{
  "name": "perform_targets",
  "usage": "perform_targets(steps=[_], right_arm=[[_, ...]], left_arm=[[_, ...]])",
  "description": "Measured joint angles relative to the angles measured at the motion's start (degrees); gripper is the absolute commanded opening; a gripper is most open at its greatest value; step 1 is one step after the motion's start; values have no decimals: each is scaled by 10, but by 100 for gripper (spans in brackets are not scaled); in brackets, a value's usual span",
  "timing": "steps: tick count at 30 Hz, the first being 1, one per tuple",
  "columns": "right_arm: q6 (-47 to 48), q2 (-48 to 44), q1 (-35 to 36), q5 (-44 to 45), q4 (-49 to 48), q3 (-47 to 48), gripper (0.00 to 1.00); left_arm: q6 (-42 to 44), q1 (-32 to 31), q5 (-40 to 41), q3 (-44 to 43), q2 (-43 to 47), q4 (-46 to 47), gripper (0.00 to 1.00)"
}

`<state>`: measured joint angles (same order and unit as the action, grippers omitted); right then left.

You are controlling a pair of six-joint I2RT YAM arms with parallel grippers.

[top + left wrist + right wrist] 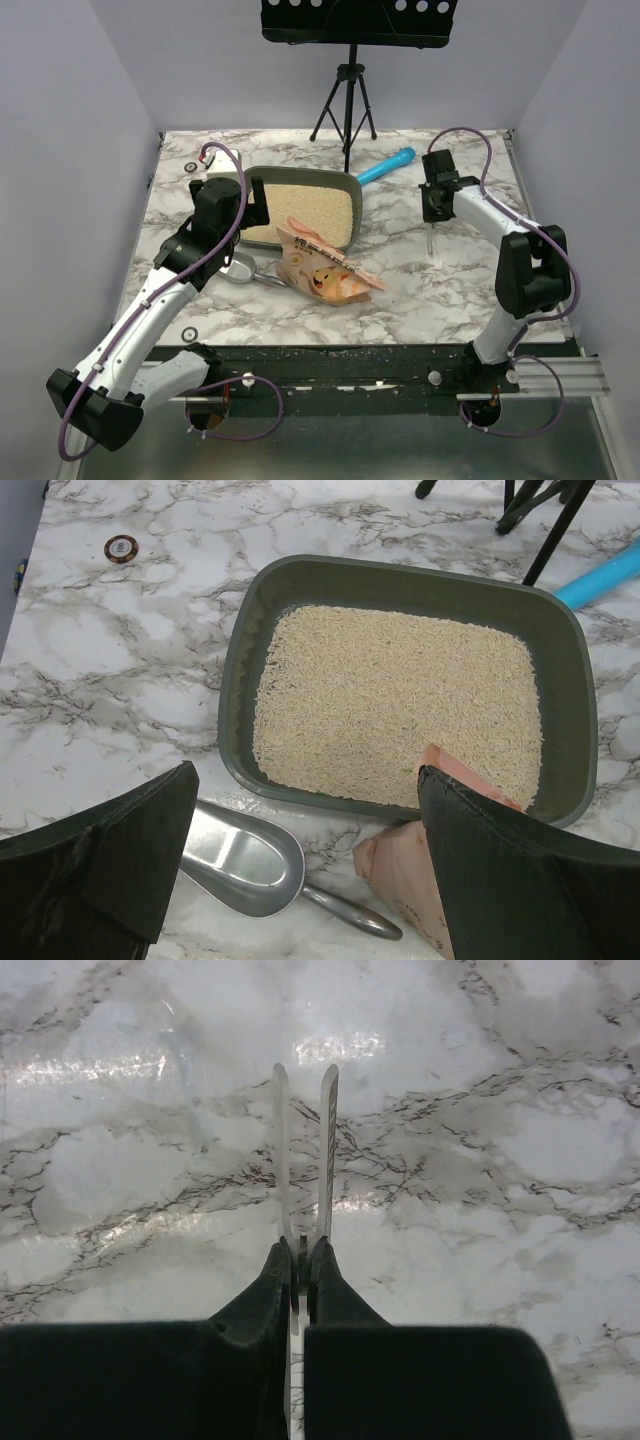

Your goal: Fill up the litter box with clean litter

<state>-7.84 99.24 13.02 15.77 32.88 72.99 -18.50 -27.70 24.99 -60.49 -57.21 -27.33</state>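
Note:
The dark grey-green litter box (300, 174) (238, 680) lies left of centre on the marble table, and pale beige clean litter (306, 210) (400, 700) covers its floor. My left gripper (243, 212) (307, 780) hangs wide open over the box's near left corner, holding nothing. Below it lie a silver scoop (240, 268) (240, 855) and the orange-pink bag (325, 265) (405, 870), whose top leans on the box's near rim. My right gripper (433, 214) (300, 1250) points down at bare marble on the right, shut on a thin clear two-bladed piece (432, 245) (326, 1150).
A blue tube (387, 165) (610, 575) lies behind the box's far right corner. A black tripod stand (345, 100) stands at the back centre. A small round marker (121, 547) sits on the marble to the box's left. Grey walls close in three sides.

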Motion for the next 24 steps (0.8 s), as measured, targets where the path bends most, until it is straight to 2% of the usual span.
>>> perform_targets(steps=[6,8,14,18,20,24], right_arm=[[-12,19,0,-14,-6,-10,51],[-13,19,0,-17,-7,-10,61],[-13,5,0,-35,-5,-10,65],[-1,-60,15,-70,-5,-10,66],[17,-108,50,-81,-8,-7,67],[71,-172,181,-102,-16,34,67]], left_arm=[[0,0,0,1,-2,0,99],[0,0,0,1,-3,1,99],[0,0,0,1,-11,1,99],[0,0,0,1,-13,2,98],[0,0,1,1,-13,2,98],[-1,0,12,6,-7,5,98]])
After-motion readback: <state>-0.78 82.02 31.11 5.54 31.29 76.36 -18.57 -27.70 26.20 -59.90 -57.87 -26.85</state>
